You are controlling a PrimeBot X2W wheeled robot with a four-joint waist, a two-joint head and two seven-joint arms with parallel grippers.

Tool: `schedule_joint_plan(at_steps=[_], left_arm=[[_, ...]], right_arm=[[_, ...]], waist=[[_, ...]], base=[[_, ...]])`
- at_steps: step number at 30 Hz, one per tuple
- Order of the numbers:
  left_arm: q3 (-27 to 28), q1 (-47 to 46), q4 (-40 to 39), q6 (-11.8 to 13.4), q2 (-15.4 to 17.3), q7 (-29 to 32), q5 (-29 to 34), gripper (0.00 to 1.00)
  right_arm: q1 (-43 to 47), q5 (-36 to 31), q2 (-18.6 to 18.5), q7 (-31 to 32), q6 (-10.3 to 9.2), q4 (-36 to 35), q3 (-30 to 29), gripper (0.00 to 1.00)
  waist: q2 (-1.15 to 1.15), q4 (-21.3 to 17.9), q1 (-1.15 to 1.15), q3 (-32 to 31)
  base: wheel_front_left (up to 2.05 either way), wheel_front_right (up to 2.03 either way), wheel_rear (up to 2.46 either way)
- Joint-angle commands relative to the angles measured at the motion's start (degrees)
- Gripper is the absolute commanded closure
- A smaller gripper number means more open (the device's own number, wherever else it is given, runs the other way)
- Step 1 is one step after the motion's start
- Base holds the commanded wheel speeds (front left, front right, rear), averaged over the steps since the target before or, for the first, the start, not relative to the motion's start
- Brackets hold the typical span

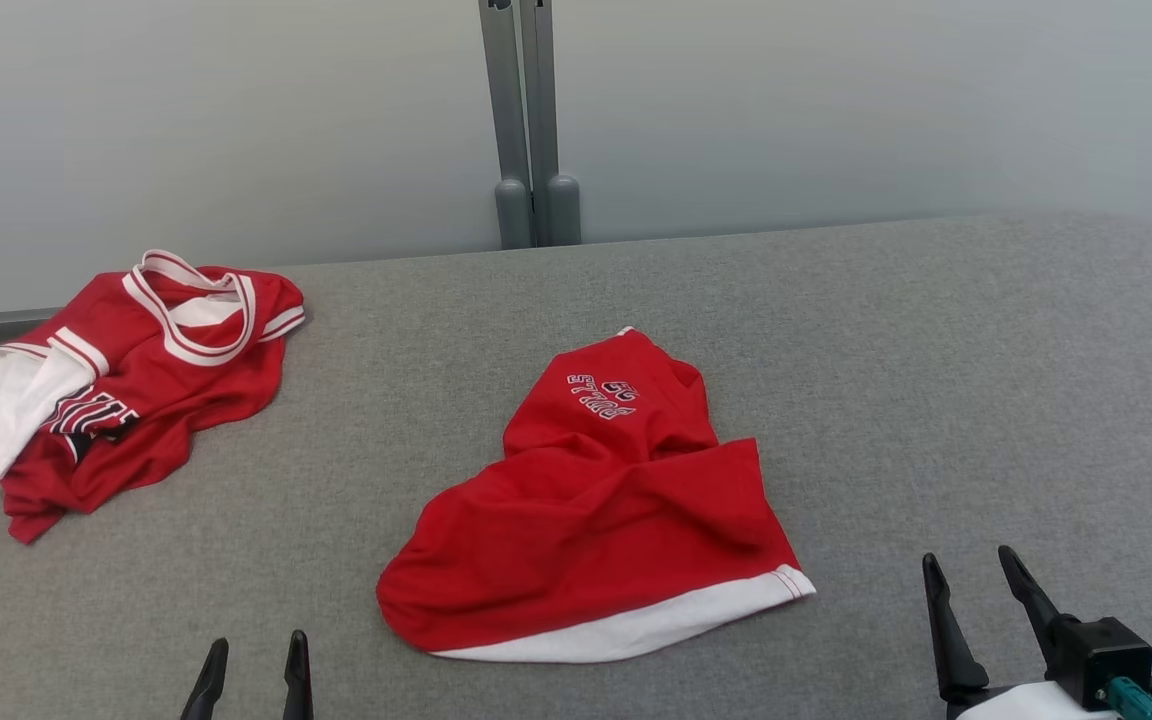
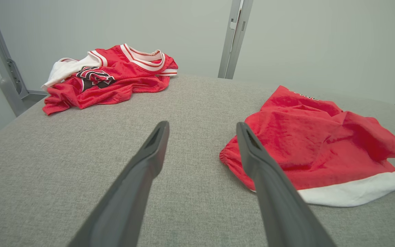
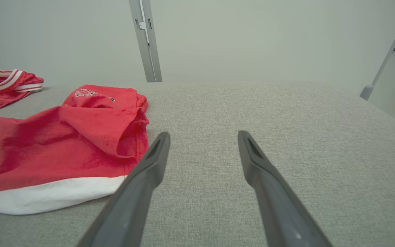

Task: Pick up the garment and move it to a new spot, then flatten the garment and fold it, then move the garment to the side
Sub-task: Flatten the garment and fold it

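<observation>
At the worktop's (image 1: 936, 380) far left corner a jersey (image 1: 136, 390) is heaped. The left gripper (image 1: 258, 642) is seen open. In the middle the red garment (image 1: 606, 520) is bunched, judged soft and light, best pinched at its white hem (image 1: 636, 628). The right gripper (image 1: 968, 556) is open also.

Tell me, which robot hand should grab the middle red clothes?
Probably the right. The open right gripper stands level with the white hem corner of the middle garment, close beside it. The open left gripper sits lower, short of the cloth.
</observation>
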Motion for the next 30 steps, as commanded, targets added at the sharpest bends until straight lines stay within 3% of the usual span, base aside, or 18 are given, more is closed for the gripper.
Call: schedule_joint_plan(at_steps=[1,12,16,23,30], left_arm=[[-0.04,-0.82,-0.24,-0.15,0.32,-0.17,-0.47,0.0],[-0.26,-1.88,-0.86,-0.16,0.18,-0.17,-2.42,0.0],[-2.61,-3.59,5.58,-0.16,2.91,-0.11,-3.33,0.0],[-12.8,-13.95,22.18,-0.15,8.0,-0.1,-6.23,0.0],[-23.2,-20.8,26.0,-0.1,10.0,-0.1,-11.28,0.0]], right_arm=[[-0.47,-0.22,-0.01,-0.17,0.0,-0.15,0.06,0.0],[-2.3,0.72,0.13,-0.17,0.0,-2.4,2.52,0.0],[-5.51,0.87,-1.06,0.17,-0.01,3.75,8.25,0.0],[-13.8,2.01,-2.55,8.28,-0.02,16.64,14.41,0.0],[-17.29,2.71,-1.83,10.73,-0.01,22.82,14.13,0.0]], waist=[[0.0,0.0,0.0,0.0],[0.0,0.34,0.0,0.73],[0.0,0.88,0.0,2.0],[0.0,2.53,0.0,5.1],[0.0,3.09,0.0,7.63]], base=[[0.0,0.0,0.0],[0.0,0.0,0.0],[0.0,0.0,0.0],[0.0,0.0,0.0],[0.0,0.0,0.0]])
